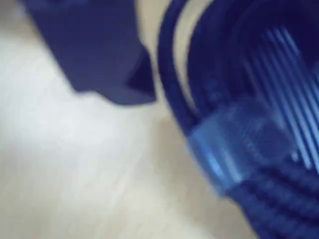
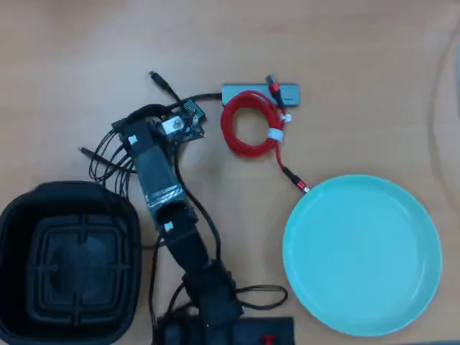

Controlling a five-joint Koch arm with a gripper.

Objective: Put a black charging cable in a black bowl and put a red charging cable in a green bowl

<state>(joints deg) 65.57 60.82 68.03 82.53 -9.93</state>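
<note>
A pale wooden counter [image 2: 359,65] carries everything here, seen from above with the arm reaching up from the bottom edge of the overhead view. The gripper [image 2: 147,126] sits at the arm's far end, directly over the black cable [image 2: 108,154], whose loose coil spreads out to the left of the arm and partly under it, with one plug end [image 2: 154,75] trailing toward the top. In the wrist view the cable [image 1: 234,134] fills the right side, very close and blurred, while a dark gripper finger [image 1: 94,55] hangs at upper left, beside the coil, not on it. Only that one finger shows clearly, so I cannot tell whether the jaws are apart or together. The black bowl [image 2: 18,230] lies just below the coil in the overhead view, empty, so the carry would be short, down and slightly left. The red cable [image 2: 248,126] rests to the right of the gripper, its top against a grey hub [image 2: 291,91], one plug reaching to the rim of the empty green bowl [image 2: 402,215] at lower right. Judging by this, the black cable comes first.
</note>
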